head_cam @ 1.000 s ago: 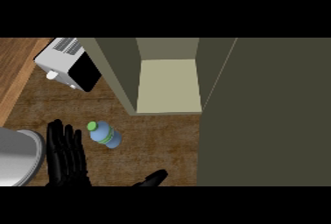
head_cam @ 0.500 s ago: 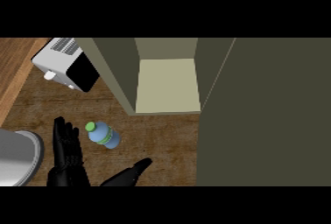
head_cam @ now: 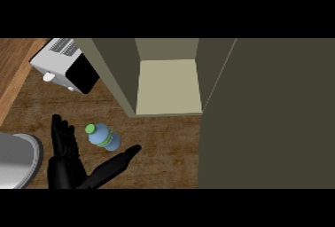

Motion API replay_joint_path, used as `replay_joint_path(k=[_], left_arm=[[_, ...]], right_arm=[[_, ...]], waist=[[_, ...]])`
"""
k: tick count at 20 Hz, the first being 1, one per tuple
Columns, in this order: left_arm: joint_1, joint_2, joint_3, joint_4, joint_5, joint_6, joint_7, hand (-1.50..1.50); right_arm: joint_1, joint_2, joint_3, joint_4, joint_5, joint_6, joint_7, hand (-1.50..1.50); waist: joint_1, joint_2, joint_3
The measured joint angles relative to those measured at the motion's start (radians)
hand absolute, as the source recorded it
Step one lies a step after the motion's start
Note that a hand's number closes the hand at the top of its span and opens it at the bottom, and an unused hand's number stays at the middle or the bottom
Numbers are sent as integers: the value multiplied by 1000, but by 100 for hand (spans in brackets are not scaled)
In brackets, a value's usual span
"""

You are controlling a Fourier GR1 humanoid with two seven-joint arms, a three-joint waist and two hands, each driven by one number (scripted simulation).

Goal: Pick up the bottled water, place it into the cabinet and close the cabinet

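Wood-grain counter (head_cam: 163, 146) runs under me, with a white appliance (head_cam: 65, 68) at the far left and a grey rounded thing (head_cam: 13, 162) at the left edge that I cannot identify. Ahead, the cabinet (head_cam: 167, 84) stands open, its pale shelf bare and its dark door (head_cam: 274, 111) swung out to the right, which leaves a way in for what I have to put there. The bottled water (head_cam: 103, 137) is on the counter in front of the cabinet's left wall, green cap (head_cam: 90, 129) towards the far left; it looks upright to me, though from this steep angle I cannot be sure. My left hand (head_cam: 64, 153) is just left of it, flat, fingers (head_cam: 59, 128) straight and pointing away from me, with a narrow strip of counter between them and the bottle. My left thumb (head_cam: 108, 168) slants in from the lower edge, stretched out and uncurled, its tip just beside the bottle's near right side. My left hand holds nothing, and I see no contact. I judge this the approach to the pick-up: the left hand must close round the bottle before any lift.
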Motion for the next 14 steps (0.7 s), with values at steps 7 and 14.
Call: replay_joint_path(k=[7, 14], left_arm=[[-7, -21, 43, 105, 196, 4, -145, -150], [10, -97, 107, 214, 357, -49, -331, -150]], right_arm=[[44, 4, -1, 9, -13, 36, -61, -150], [81, -9, 8, 11, -26, 55, -86, -150]], waist=[[-3, 0, -2], [3, 1, -3]])
